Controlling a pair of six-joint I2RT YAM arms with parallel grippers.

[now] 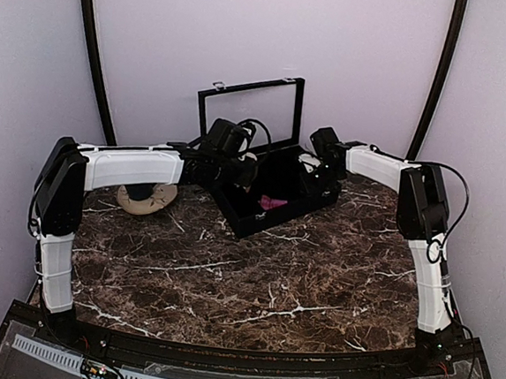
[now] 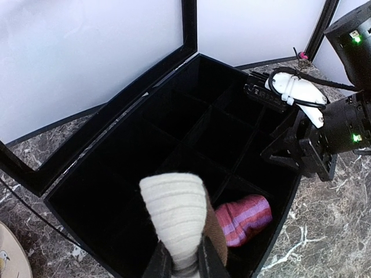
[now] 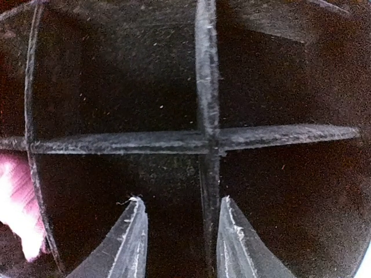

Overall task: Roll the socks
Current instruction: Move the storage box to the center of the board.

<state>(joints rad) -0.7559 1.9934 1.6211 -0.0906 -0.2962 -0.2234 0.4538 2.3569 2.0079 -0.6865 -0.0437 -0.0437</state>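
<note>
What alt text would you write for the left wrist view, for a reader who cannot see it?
The left gripper grips a rolled cream ribbed cloth sock above an open black divided case. A rolled magenta-pink striped sock lies in a near right compartment; the right arm reaches in.

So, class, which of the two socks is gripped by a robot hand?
The cream-beige ribbed cloth sock, pinched in the left hand. The magenta-pink striped cloth sock lies free in a compartment of the black divided case.
</note>
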